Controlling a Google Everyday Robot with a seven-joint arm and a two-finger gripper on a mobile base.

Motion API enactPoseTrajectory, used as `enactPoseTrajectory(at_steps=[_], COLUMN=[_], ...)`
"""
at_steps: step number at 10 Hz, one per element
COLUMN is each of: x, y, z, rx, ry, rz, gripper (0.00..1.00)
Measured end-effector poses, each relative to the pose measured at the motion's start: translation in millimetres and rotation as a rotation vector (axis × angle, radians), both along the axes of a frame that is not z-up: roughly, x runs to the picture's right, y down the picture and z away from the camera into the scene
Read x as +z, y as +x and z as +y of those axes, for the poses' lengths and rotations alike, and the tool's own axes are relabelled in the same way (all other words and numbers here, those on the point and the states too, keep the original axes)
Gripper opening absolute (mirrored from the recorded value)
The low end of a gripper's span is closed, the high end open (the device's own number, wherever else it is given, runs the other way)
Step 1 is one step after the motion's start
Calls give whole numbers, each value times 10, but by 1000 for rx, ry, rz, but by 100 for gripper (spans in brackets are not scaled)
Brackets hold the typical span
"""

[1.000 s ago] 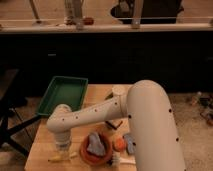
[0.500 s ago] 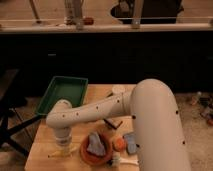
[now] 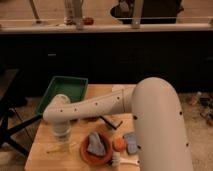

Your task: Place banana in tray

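Banana: a slim pale-yellow shape held in the gripper above the wooden tabletop near the front-left corner; it has moved up with the gripper in the last half second.
Green tray: a shallow rectangular tray with a raised rim at the back-left corner of the tabletop, well apart from the banana; unmoved.
Gripper: hangs from the arm's wrist straight above the banana, close to the front-left corner; it is closed on the fruit. Against the earlier frames it has shifted only a little, rising from the tabletop.
Arm: a white perforated link runs from the wrist across the middle of the table to a bulky white segment that fills the right side; its pose is nearly the same as before.
Orange-brown bowl: round, near the front edge at the middle, with a grey object resting inside; unchanged.
Small orange fruit: just right of the bowl, near the front edge.
Bluish-grey item: beside the fruit, partly hidden by the arm.
White-handled brush: lies at the front edge, right of the bowl.
Dark flat object: on the table's middle, under the arm link.
Tabletop: light wood.
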State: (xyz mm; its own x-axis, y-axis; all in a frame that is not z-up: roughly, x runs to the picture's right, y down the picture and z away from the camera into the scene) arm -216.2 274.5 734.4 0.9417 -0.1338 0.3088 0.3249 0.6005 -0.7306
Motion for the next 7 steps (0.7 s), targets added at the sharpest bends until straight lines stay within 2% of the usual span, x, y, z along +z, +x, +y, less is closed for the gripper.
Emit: enactPoseTrajectory(at_steps=[4,7], x=[-12,-38], y=[65,178], z=[-235,-472], rx=[-43,-40], ry=[14,35], rz=[31,57], gripper=[0,0])
